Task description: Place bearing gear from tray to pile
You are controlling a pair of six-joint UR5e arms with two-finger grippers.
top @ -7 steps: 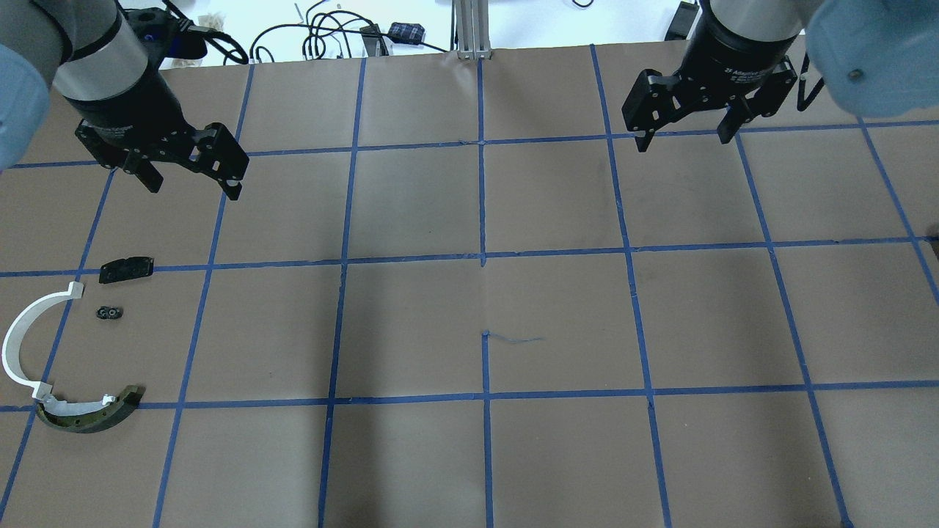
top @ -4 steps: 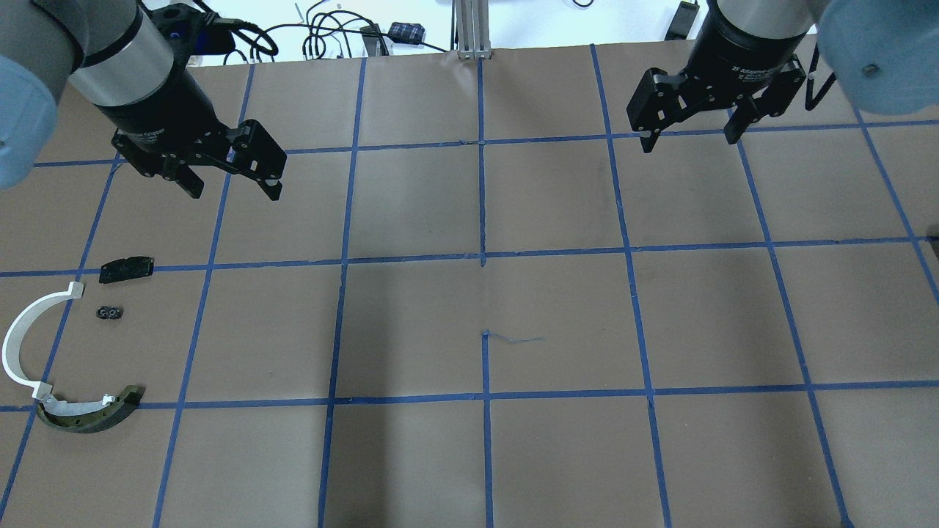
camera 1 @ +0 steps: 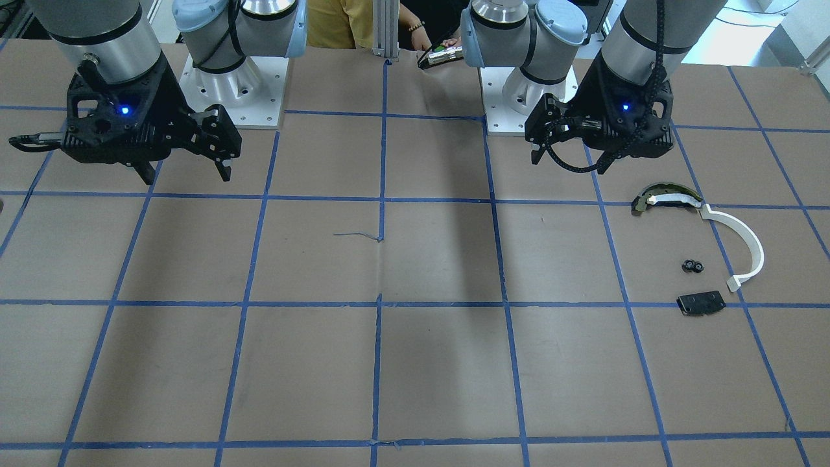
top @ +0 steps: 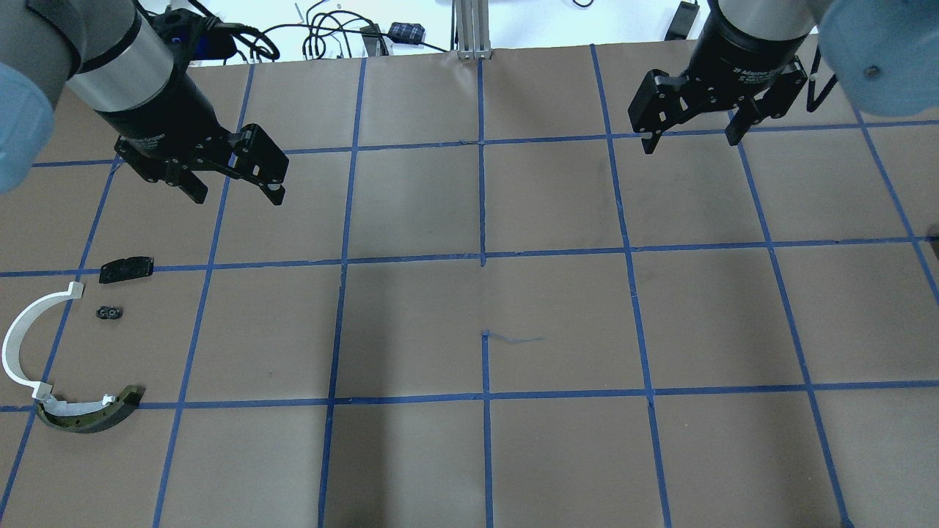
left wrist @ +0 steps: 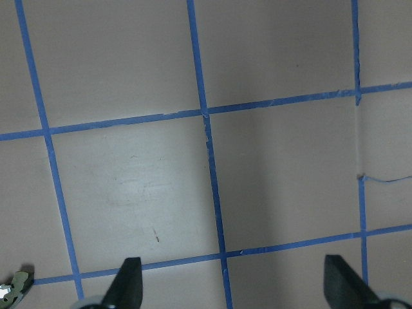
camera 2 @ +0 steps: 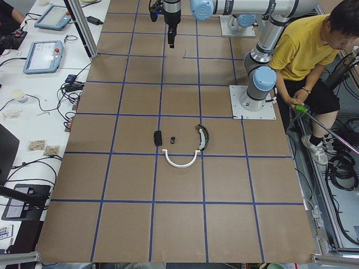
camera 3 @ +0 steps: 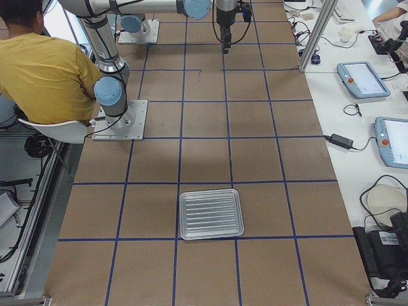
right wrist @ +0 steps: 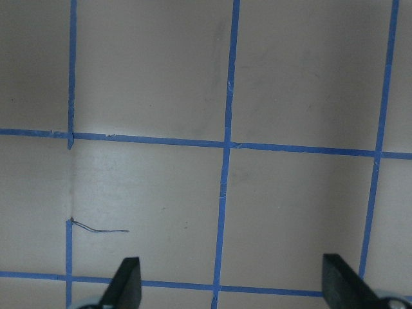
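The pile lies at the table's left in the overhead view: a white arc strip (top: 20,345), a dark olive curved piece (top: 92,416), a flat black plate (top: 126,268) and a small black bearing gear (top: 109,313) between them. The gear also shows in the front view (camera 1: 693,265). The ribbed metal tray (camera 3: 211,213) shows only in the right side view and looks bare. My left gripper (top: 236,196) is open and empty, above the table, right of the pile. My right gripper (top: 690,144) is open and empty at the far right.
Brown paper with blue tape lines covers the table (top: 484,293). Cables and small devices (top: 352,33) lie past the far edge. A person in yellow (camera 2: 305,50) sits behind the robot bases. The left wrist view catches the olive piece's tip (left wrist: 16,284).
My left gripper has moved right and slightly nearer. My right gripper has shifted only slightly. The pile's parts have not moved.
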